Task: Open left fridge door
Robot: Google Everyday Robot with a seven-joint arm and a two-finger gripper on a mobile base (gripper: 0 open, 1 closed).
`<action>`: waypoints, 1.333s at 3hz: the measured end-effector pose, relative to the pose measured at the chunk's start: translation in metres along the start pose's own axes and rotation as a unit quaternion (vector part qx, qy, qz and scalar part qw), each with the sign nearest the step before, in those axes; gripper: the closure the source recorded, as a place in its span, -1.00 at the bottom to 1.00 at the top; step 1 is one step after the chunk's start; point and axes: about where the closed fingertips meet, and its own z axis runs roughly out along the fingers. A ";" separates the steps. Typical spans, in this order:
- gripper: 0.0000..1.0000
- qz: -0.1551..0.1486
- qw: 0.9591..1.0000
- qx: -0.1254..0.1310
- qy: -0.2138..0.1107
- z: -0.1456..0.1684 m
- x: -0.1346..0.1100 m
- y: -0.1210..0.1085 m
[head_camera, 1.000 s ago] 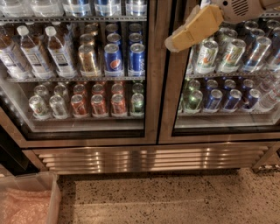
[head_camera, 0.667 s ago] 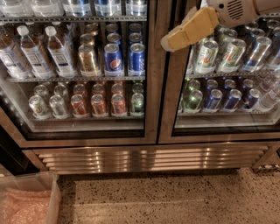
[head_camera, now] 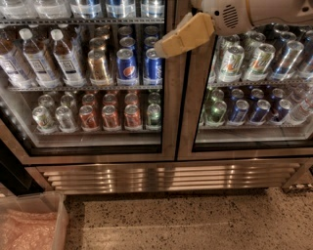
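The left fridge door (head_camera: pixel 169 112) is a glass pane in a brushed steel frame and stands closed. Water bottles (head_camera: pixel 34 58) and Pepsi cans (head_camera: pixel 127 66) show through it. My gripper (head_camera: pixel 166 49) reaches in from the upper right, its tan fingers (head_camera: pixel 183 36) pointing down-left. Its tip lies over the left door's right frame edge, beside the seam between the two doors. The white arm housing (head_camera: pixel 230 14) sits behind it, in front of the right door.
The twin right door (head_camera: pixel 254 73) shows green-and-white cans and is closed. A steel grille (head_camera: pixel 166 177) runs under both doors. A clear bin (head_camera: pixel 32 224) with pink contents stands at bottom left on the speckled floor (head_camera: pixel 195 219).
My gripper has moved left, from in front of the right door to the centre seam and the left door's frame edge. Both doors have stayed closed.
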 end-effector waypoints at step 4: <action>-1.00 0.023 0.999 -0.041 -0.008 0.050 0.011 0.001</action>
